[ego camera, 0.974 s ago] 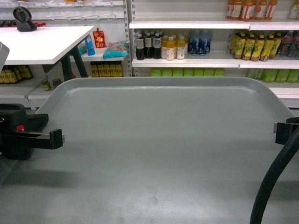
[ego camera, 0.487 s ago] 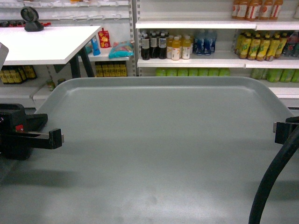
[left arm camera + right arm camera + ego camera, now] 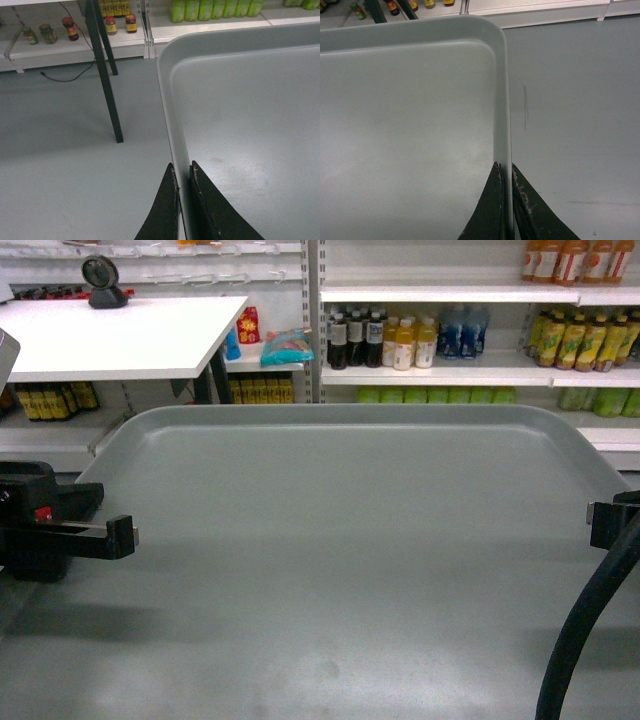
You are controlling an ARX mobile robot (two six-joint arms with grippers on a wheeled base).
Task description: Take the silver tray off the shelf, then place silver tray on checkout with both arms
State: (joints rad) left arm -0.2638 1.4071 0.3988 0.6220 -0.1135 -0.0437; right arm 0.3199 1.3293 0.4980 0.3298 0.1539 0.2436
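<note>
We carry the silver tray (image 3: 340, 560) level in the air above the floor, clear of the store shelves (image 3: 460, 340) beyond its far rim; it fills most of the head view. The checkout desk (image 3: 110, 335) stands beyond the tray's far left corner, higher in that view, with a small dark device (image 3: 103, 282) on its back edge, so our job now is to bring the tray over that white top.

On the tray's left rim our left gripper (image 3: 183, 200) is clamped, one finger outside the rim and one inside. On the tray's right rim our right gripper (image 3: 506, 200) pinches the rim the same way, though the head view shows only its tip (image 3: 612, 523) behind the black cable (image 3: 585, 620).

To do this well, we judge both arms must move together at one height, since any difference would twist the thin rim out of the fingers. We should keep the tray's left corner above the desk edge, and well off the desk leg (image 3: 105, 80), before lowering.
</note>
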